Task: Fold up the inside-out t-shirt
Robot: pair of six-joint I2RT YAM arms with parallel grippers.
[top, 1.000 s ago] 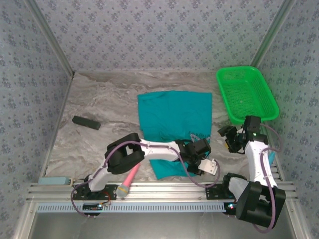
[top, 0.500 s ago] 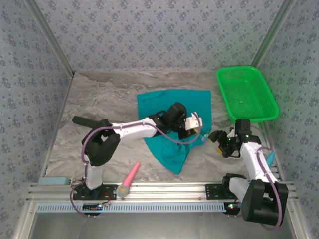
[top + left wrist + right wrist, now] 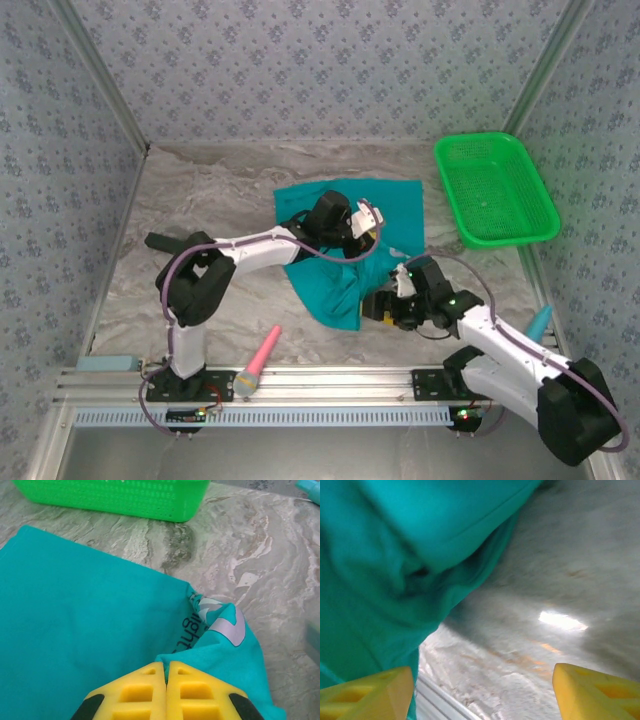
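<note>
**Top view.** You see the inside-out t-shirt [image 3: 392, 205] lying on the marbled table [image 3: 220, 190], just left of the green basket [image 3: 495, 185] and not touching it. Its far part lies flat. Its near part is gathered into a narrowing tongue that points toward the arm bases. The left arm reaches across from the left, and the left gripper [image 3: 370, 225] sits over the middle of the cloth. The right gripper [image 3: 378, 308] is low over the table at the right edge of that tongue. A pink-handled item [image 3: 262, 355] lies near the front rail, and a black bar [image 3: 160, 241] lies at the far left, partly behind the left arm.

**Left wrist view.** This view gives you what the top one cannot. The left gripper [image 3: 166, 667] has its two yellow fingers [image 3: 137, 690] pressed together with no gap, and a ridge of the t-shirt [image 3: 75, 620] is pinched at their tips. Beside the pinch, a turned-over fold shows dark lettering [image 3: 192, 632] and a pale graphic [image 3: 226, 626]. The basket [image 3: 125, 497] stands beyond the flat cloth, with bare table [image 3: 260, 555] between them.

**Right wrist view.** Here you can read the right gripper [image 3: 480, 692] as spread wide, with one yellow finger [image 3: 365, 695] at each lower corner and nothing between them. The rumpled t-shirt [image 3: 385, 555] hangs over the left finger's side. The blurred table [image 3: 570, 555] lies under the right finger.
</note>
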